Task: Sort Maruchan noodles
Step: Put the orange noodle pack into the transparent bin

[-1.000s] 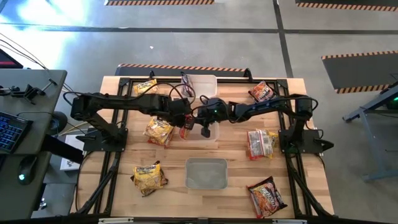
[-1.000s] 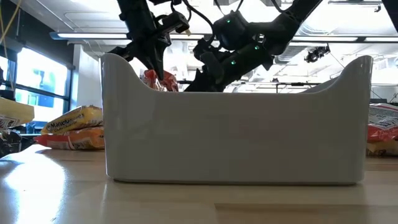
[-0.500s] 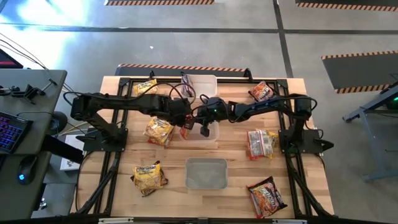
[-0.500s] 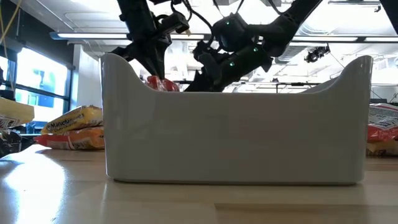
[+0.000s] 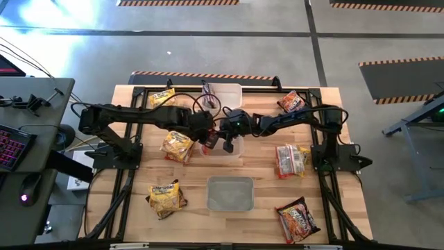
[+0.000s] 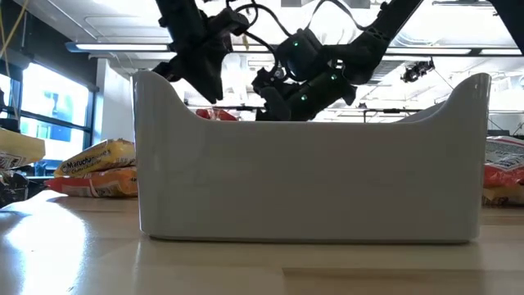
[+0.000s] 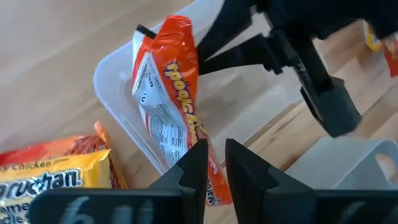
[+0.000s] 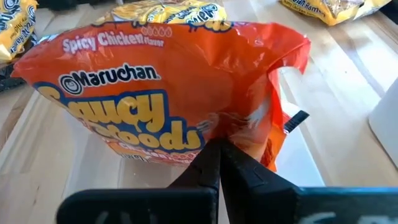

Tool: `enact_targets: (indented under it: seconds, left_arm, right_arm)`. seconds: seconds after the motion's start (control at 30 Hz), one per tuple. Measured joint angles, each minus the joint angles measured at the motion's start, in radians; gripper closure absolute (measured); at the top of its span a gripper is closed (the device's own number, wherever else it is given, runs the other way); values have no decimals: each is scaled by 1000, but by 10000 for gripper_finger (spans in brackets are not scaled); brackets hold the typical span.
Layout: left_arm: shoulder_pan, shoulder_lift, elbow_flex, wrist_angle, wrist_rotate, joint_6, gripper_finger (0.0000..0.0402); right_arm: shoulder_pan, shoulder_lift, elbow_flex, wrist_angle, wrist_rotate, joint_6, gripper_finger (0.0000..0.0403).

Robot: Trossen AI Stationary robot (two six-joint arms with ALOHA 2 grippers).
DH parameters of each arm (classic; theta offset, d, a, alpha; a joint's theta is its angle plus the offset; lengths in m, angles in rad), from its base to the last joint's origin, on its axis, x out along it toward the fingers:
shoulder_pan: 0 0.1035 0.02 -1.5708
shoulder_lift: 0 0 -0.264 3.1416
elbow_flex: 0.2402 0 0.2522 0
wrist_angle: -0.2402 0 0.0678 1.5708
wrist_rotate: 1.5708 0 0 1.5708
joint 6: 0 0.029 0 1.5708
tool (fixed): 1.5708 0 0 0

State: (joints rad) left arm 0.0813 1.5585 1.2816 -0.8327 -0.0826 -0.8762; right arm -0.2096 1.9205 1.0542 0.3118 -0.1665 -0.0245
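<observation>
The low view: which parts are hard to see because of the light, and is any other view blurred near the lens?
Low view: bright ceiling lights and a window backlight the scene, so both arms are dark silhouettes above the white tub. Left wrist view: the near fingers are soft, while the orange packet is sharp. Right wrist view: the packet fills much of the frame, shadowed near the fingers.

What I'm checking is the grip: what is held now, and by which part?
The right end effector, shut, pinches the orange noodle packet at its edge. Whether the left end effector grips it cannot be told.
</observation>
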Motion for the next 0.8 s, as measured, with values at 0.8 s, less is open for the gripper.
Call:
enact_targets:
  seconds: [0.8]
  left_arm:
    - [-40,-146,-215,155,-153,153,401]
  right_arm:
    - [-10,-46,-2,60,0,-6,403]
